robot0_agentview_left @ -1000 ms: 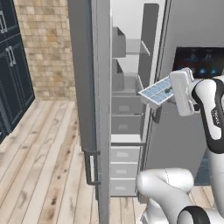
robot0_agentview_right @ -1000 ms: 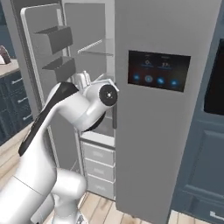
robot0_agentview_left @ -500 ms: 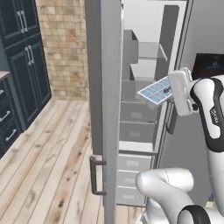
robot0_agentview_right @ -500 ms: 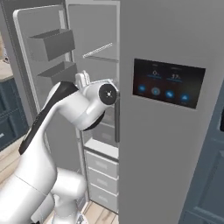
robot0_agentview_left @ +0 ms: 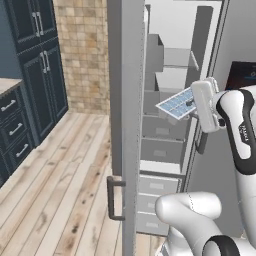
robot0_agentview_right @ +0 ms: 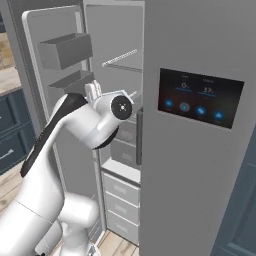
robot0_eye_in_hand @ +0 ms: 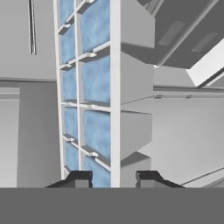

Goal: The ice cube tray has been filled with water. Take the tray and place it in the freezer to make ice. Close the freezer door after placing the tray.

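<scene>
My gripper (robot0_agentview_left: 189, 103) is shut on the near edge of the ice cube tray (robot0_agentview_left: 175, 104), a flat white grid held roughly level in front of the open freezer (robot0_agentview_left: 165, 145). In the hand view the ice cube tray (robot0_eye_in_hand: 114, 87) runs upward from between my fingertips (robot0_eye_in_hand: 80, 178), and the water (robot0_eye_in_hand: 96, 81) shows as pale blue squares in its cells. The tray hangs at the height of the middle shelves, just outside the opening. The freezer door (robot0_agentview_left: 125, 100) stands wide open, edge-on to the left of the tray, its dark handle (robot0_agentview_left: 114, 199) low down.
Grey bins (robot0_agentview_right: 65, 50) line the inside of the open door. The fridge door with the dark display panel (robot0_agentview_right: 200, 95) stands shut on my right. Dark blue cabinets (robot0_agentview_left: 35, 75), a brick wall (robot0_agentview_left: 82, 50) and wooden floor (robot0_agentview_left: 65, 190) lie to the left.
The whole picture has shifted: the base has driven closer to the freezer, which looks larger. The tray stays in my gripper at the same spot relative to the arm.
</scene>
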